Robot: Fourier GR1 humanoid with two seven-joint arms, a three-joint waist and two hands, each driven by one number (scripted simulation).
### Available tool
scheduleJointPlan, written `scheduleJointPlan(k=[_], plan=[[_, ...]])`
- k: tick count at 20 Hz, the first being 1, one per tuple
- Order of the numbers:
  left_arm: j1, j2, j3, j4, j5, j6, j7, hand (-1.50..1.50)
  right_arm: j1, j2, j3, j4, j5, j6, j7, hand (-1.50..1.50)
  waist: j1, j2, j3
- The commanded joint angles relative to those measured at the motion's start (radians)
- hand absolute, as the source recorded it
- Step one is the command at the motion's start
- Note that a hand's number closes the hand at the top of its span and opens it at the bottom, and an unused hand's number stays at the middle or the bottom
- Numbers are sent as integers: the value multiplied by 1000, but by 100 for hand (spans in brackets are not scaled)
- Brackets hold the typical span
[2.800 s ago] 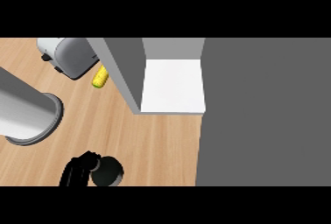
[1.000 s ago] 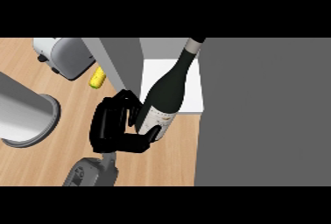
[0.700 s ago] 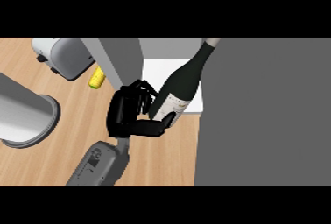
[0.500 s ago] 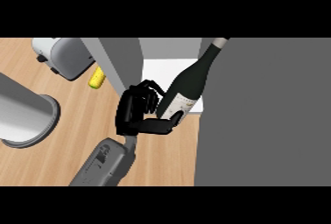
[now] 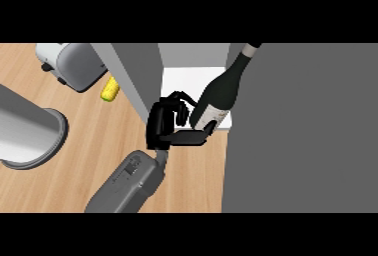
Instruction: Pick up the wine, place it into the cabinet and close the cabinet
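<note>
Since half a second earlier, the wine bottle (image 5: 221, 90) has been carried a little further toward the cabinet (image 5: 136, 70). In the head view, the left robot hand (image 5: 168, 131) is curled round the bottle's lower body. The bottle is tilted over the cabinet's white shelf (image 5: 184, 82), neck pointing away. A toaster (image 5: 70, 65) and a yellow corn cob (image 5: 111, 90) lie left of the cabinet on the counter (image 5: 81, 135).

Robot hand (image 5: 168, 125) curled, forearm extended

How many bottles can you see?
1. The bottle leans over the cabinet's white shelf, neck pointing up and right, with the hand curled round its lower part. More could be hidden behind the grey cabinet wall.
</note>
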Motion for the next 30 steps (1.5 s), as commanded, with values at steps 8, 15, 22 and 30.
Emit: scheduleJointPlan(k=[8, 15, 22, 30], plan=[[63, 0, 5, 107, 31, -53, -75, 150, -35, -31, -59, -64, -72, -22, 92, -150, 9, -2, 0], [-73, 0, 7, 358, 294, -143, -255, 150, 23, 8, 0, -22, -23, 7, 1, -150, -8, 2, -1], [-196, 0, -50, 477, 410, -153, -271, 150, 6, 16, 14, 17, 14, 1, -11, -150, -14, 3, -1], [-285, 0, -38, 559, 453, -225, -272, 150, -20, -45, -79, -18, -105, 24, 46, -150, -9, 2, 0]])
